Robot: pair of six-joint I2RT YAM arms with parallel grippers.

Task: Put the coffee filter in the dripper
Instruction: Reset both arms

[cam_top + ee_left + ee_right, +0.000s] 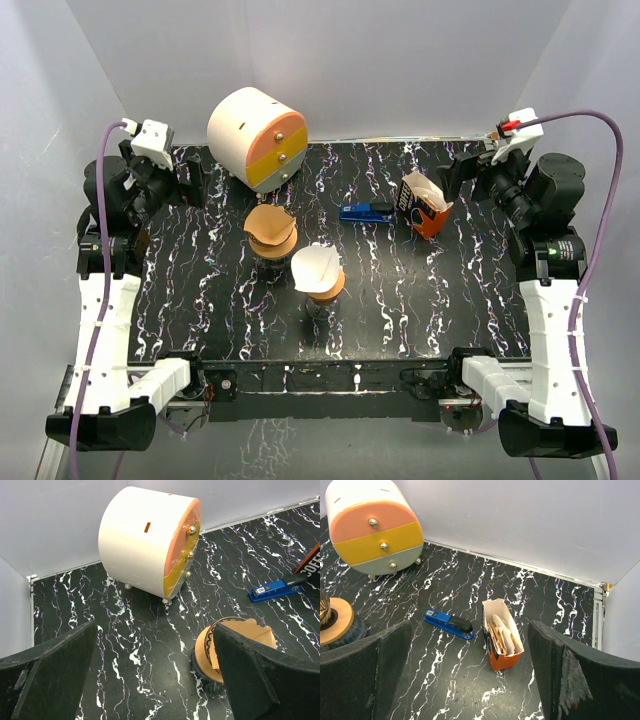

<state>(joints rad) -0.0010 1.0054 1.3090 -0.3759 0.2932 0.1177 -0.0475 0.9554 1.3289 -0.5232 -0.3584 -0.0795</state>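
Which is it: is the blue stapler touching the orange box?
Apart. The right wrist view shows bare tabletop between the blue stapler and the orange box.

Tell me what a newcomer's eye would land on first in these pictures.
The round white drawer chest with orange and yellow fronts stands out at the back, left of centre, on the black marbled table. Mid-table stand a brown-filter dripper and, nearer the arms, a white-filter dripper. To their right sit a blue stapler and an orange filter box.

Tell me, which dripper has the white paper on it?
The front dripper, nearer the arms' bases, topped by the white filter. The back dripper, closer to the round drawer box, carries a brown filter.
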